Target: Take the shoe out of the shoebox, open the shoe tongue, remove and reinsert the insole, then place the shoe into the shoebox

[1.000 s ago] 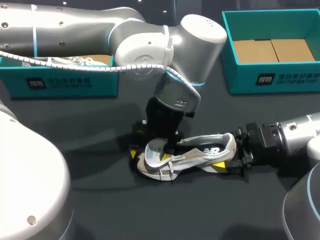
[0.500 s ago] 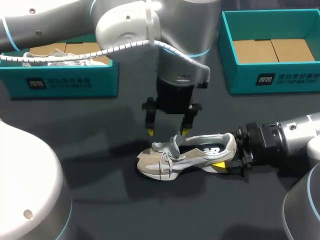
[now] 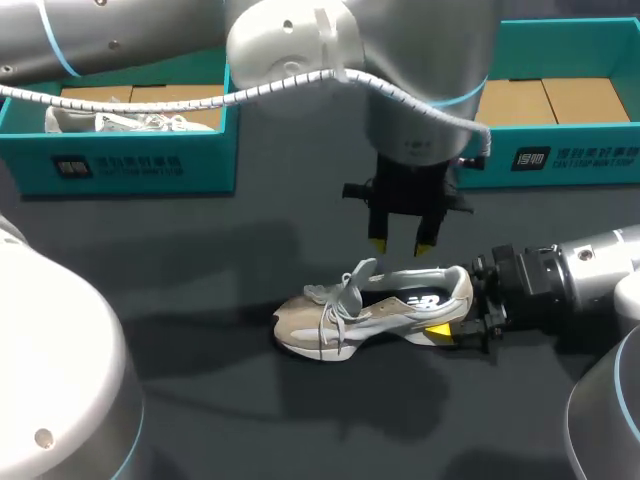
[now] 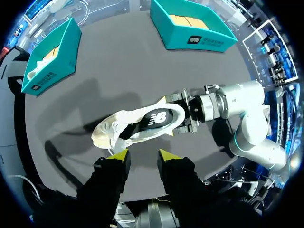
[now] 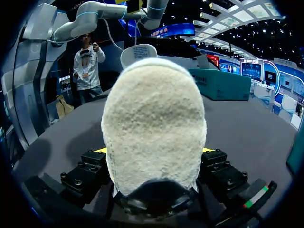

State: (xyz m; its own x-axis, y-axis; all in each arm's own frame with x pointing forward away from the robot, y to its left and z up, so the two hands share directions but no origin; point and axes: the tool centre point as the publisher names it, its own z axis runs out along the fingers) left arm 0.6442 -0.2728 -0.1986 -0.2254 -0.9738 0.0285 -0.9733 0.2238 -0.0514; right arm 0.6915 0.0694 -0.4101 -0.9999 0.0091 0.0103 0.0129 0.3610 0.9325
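**Shoe on worktop, heel clamped**

Found shoe lying on the dark worktop, toe pointing toward the left arm's side, outside left shoebox and right shoebox. Recorded right gripper clamped on the heel from both sides. Noted left gripper hovering above the shoe, apart from it, fingers a narrow gap apart, holding nothing.

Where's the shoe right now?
Head view: the shoe sits on the table near the middle, toe toward my left, heel clamped in the right gripper. The open left gripper hangs above its heel end, not touching.
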